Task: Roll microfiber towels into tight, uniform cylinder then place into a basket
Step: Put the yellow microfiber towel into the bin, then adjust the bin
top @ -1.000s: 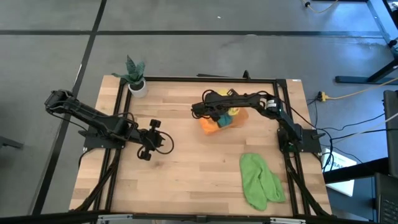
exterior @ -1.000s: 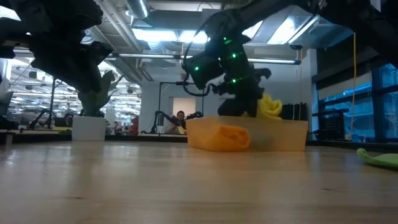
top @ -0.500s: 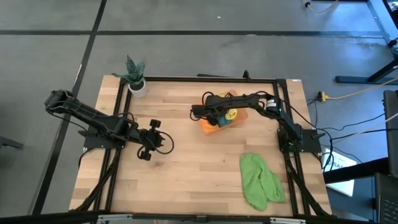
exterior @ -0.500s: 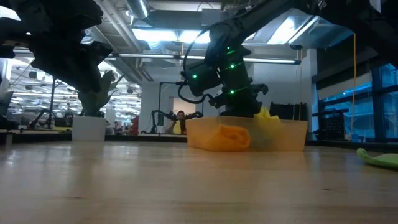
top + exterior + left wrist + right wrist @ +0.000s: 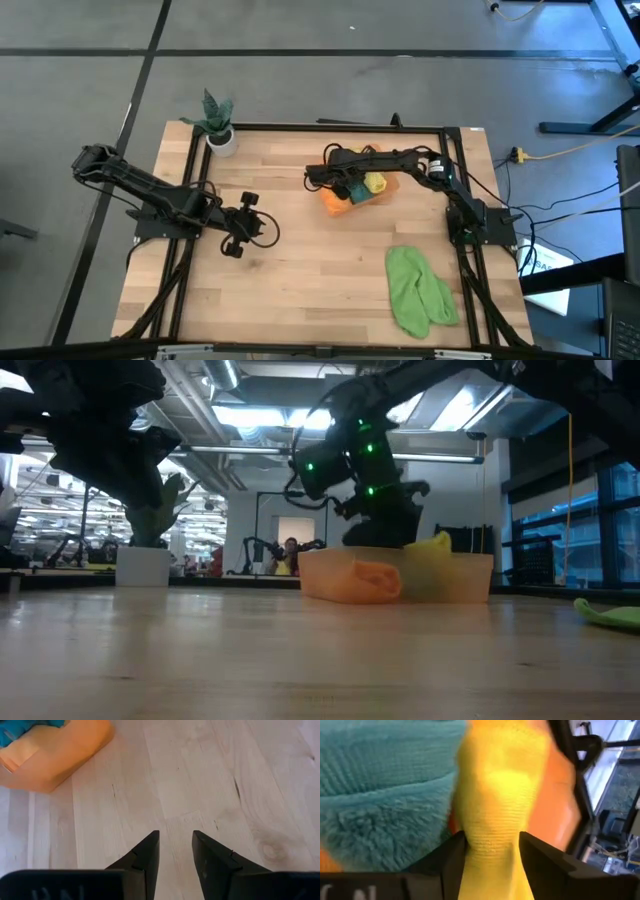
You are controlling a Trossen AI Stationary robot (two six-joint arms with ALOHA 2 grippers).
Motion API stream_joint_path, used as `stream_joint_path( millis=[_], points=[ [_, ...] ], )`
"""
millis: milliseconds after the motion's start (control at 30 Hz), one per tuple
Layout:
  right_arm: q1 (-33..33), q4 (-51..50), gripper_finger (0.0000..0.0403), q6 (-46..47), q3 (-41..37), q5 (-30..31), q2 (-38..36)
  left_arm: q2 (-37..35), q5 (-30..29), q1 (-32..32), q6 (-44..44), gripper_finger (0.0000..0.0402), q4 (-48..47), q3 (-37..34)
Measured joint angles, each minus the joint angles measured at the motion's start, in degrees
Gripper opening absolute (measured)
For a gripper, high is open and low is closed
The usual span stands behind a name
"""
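Note:
The orange translucent basket (image 5: 386, 197) stands at the far right of the table's middle. In it lie an orange towel (image 5: 335, 204), a teal towel (image 5: 385, 795) and a yellow towel (image 5: 374, 184), rolled side by side. My right gripper (image 5: 356, 184) hangs over the basket, pointing steeply down, open, one finger on each side of the yellow roll (image 5: 495, 795). The light green towel (image 5: 420, 290) lies rumpled on the table's near right. My left gripper (image 5: 175, 845) waits open above bare wood at the left of centre. My right gripper stands astride the yellow roll from above, near one end of it (image 5: 492, 850). The cloth fills the gap between the fingers (image 5: 445, 860), and I cannot tell whether they still touch it. The roll lies in the basket against the teal towel.
A white pot with a green plant (image 5: 219, 136) stands at the far left corner. A black frame (image 5: 455, 150) runs around the table's edges. Bare wood lies between the two arms and along the near edge left of the green towel.
The yellow towel, which stuck up above the basket's rim under my right gripper, has sunk into the basket and now lies beside the teal one. My right gripper has stayed over the basket and has turned a little at the wrist.

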Motion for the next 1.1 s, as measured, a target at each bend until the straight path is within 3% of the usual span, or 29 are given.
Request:
stream_joint_path(
  millis=[267,567,700,833,1100],
  points=[
    [2.8,-6.4,0.0188,1.9,8.8,1.1,0.0,0.0,0.0,0.0,0.0,0.0108,0.0,0.0],
    [14.6,-6.5,0.0188,-2.5,14.2,-8.5,0.0,0.0,0.0,0.0,-0.1,0.0108,0.0,0.0],
    [19.9,-4.4,0.0188,-2.2,13.1,-14.1,0.0,0.0,0.0,0.0,-0.1,0.0108,0.0,0.0],
    [23.3,-3.0,0.0188,-1.0,10.9,-15.2,0.0,0.0,0.0,0.0,-0.1,0.0108,0.0,0.0],
    [23.5,6.9,0.0188,0.9,2.3,-19.5,0.0,0.0,0.0,0.0,-0.1,0.0108,0.0,0.0]
  ],
)
